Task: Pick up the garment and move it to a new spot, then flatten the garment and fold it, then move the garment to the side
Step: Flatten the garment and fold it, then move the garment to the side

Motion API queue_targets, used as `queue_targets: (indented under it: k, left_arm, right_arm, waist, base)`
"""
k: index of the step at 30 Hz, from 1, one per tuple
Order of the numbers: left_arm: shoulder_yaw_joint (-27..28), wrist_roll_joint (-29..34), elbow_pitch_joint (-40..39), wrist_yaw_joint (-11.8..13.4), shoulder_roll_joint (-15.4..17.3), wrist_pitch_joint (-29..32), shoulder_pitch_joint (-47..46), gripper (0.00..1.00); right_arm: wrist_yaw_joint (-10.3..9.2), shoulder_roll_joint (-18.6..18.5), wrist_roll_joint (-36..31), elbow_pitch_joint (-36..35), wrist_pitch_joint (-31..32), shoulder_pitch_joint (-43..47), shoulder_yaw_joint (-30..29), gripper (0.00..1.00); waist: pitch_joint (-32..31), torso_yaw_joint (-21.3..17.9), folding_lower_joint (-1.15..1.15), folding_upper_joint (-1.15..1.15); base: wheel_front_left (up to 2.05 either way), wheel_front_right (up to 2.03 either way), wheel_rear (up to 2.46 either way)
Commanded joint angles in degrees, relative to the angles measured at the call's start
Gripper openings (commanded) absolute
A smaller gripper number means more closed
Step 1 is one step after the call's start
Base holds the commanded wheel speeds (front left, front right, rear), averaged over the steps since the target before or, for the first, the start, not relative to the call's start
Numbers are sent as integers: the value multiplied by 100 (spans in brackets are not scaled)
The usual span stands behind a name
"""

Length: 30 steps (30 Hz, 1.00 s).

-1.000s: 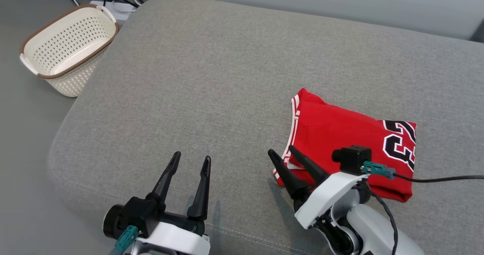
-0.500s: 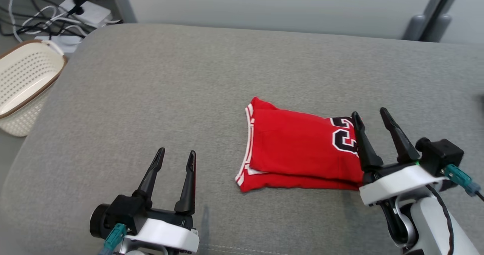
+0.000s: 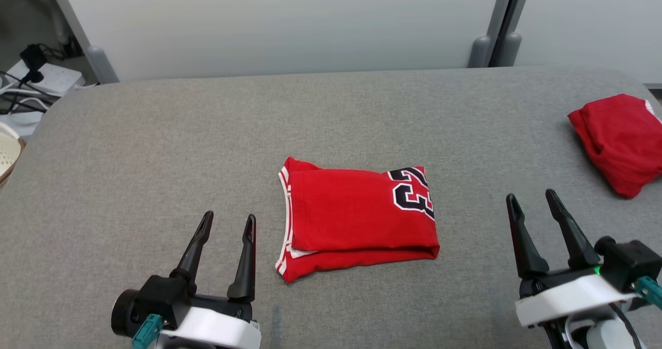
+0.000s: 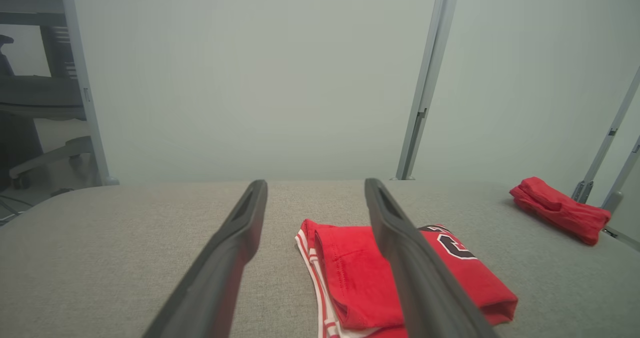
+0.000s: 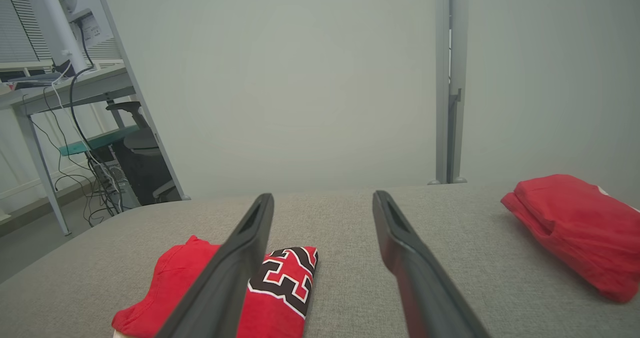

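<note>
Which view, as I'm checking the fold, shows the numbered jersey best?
The head view: the numbered jersey lies whole, every edge visible. The left pincer crosses it in the left wrist view, the right pincer in the right wrist view; both views crop it.

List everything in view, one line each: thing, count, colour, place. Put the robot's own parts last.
folded jersey: 1, red with white trim and a black number, middle of the cushion, between the two pincers
second garment: 1, red, bunched, far right edge of the cushion
cushion: 1, grey fabric, under both garments
basket: 1, cream with a brown rim, partly cut off at the left edge, off the cushion
power strip: 1, white, with dark cables, on the floor at far left
wall panels: pale grey-green, behind the cushion
left pincer: 1, dark fingers, open and empty, left of the jersey
right pincer: 1, dark fingers, open and empty, right of the jersey
</note>
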Motion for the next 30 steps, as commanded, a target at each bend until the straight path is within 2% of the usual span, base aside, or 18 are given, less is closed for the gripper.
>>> queue_targets:
  k: [1, 5, 14, 30]
  left_arm:
    - [219, 7, -98, -45, 19, -50, -71, 100]
    - [256, 46, -109, -79, 19, -50, 14, 100]
    - [333, 100, -120, -164, 19, -50, 246, 100]
    - [308, 115, -111, -170, 19, -50, 187, 100]
  right_arm:
    - [0, -58, -37, -273, -67, 66, 73, 100]
    - [0, -80, 5, -602, -67, 384, 21, 100]
    - [0, -146, 173, -829, -67, 824, 9, 100]
    - [0, -100, 216, -761, -68, 765, -24, 100]
  waist:
    - [-120, -100, 0, 0]
    - [-179, -141, 0, 0]
    - [-301, -155, 0, 0]
    - [-189, 55, 0, 0]
  base:
    - [0, 0, 0]
    - [0, 0, 0]
    - [0, 0, 0]
    - [0, 0, 0]
